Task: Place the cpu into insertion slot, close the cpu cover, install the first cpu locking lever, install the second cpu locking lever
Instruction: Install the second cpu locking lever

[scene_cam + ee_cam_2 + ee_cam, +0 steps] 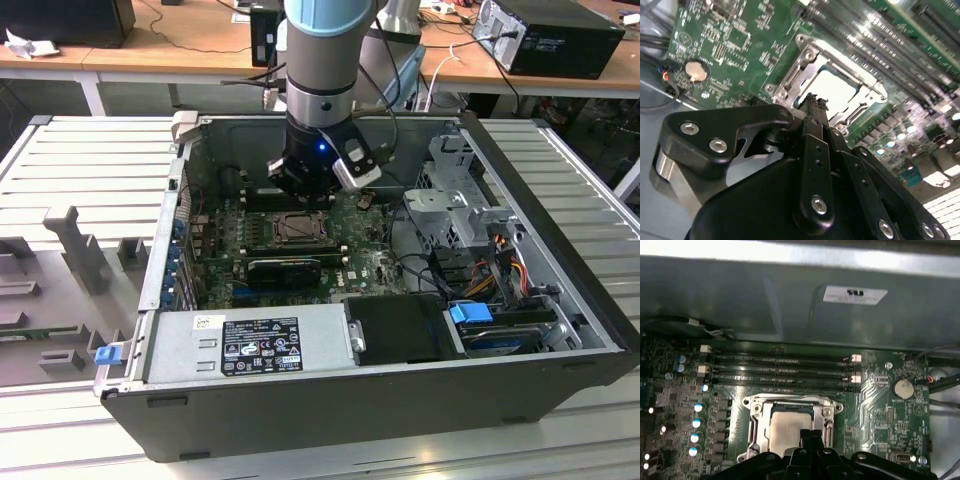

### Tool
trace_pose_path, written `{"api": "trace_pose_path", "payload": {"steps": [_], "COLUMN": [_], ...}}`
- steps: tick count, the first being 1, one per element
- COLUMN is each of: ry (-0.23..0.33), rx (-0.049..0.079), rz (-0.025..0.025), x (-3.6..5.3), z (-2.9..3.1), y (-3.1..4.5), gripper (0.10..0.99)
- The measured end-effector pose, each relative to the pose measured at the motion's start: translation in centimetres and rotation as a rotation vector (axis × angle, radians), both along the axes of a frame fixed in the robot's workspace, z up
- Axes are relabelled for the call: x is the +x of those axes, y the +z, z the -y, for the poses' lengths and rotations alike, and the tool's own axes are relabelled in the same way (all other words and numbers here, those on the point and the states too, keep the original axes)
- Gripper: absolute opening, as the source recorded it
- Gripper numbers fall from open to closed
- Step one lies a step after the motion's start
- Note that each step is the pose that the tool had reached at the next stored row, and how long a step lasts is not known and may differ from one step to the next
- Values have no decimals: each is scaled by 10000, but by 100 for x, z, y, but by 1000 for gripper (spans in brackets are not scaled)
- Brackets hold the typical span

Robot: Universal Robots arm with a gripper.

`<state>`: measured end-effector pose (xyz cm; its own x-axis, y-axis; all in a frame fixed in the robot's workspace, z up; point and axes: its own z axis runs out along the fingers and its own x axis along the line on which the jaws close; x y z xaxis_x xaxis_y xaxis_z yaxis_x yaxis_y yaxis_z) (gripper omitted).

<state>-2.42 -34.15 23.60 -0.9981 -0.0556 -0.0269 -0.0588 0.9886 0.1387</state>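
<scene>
With cpu (786, 429) seated in insertion slot (756, 412), cpu cover (790, 401) lies closed over it; hand (811, 437) narrow, fingertips together, empty, directly above cpu.

Slatted metal table (80, 150) carries open computer case (400, 390)

No print on the power supply label (258, 345) is legible.
</scene>
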Motion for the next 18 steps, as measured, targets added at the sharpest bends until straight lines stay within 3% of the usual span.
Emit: {"api": "trace_pose_path", "payload": {"steps": [7, 9, 13, 18], "ry": [-1, -1, -1, -1], "rx": [0, -2, -1, -1], "rz": [1, 1, 0, 0], "x": [-4, -8, -9, -9], "z": [86, 145, 350, 467], "y": [107, 108, 108, 108], "gripper": [106, 106, 106, 106]}}
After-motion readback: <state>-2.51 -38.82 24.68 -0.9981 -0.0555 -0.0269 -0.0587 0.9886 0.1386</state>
